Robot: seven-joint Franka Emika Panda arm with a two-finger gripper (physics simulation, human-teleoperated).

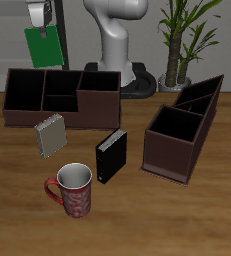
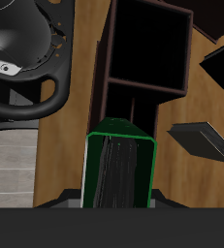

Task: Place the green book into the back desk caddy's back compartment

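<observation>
Green book (image 1: pixel 43 47): 1 pc, held aloft by the gripper (image 1: pixel 42 22), hanging above and behind the back desk caddy (image 1: pixel 59 97), near that caddy's end farthest from the other caddy. Not touching the caddy or the table (image 1: pixel 187 220). In wrist view the book (image 2: pixel 118 172) sits between the fingers, page edges facing the camera, green cover wrapping both sides; fingers themselves mostly out of shot. Gripper: clamped on the book.

Back desk caddy: 1 pc, broadside at table's rear, dark brown w/ dividers. Middle section split in 2 small cells; back compartment (image 1: pixel 61 80) is the farther one, nothing seen inside. Wrist view looks down into dark cells of the caddy (image 2: pixel 143 58).

Second caddy (image 1: pixel 184 128): 1 pc, end-on, sloped walls, well apart from the first.

Books total: 3. Grey book (image 1: pixel 50 136) standing tilted just in front of the back caddy; black book (image 1: pixel 111 157) upright, between the 2 caddies, nearer the front edge.

Mug (image 1: pixel 73 190): 1 pc, red patterned, white inside, nearest the front edge, near the black book.

Plant (image 1: pixel 182 35): 1 pc, behind the table.
</observation>
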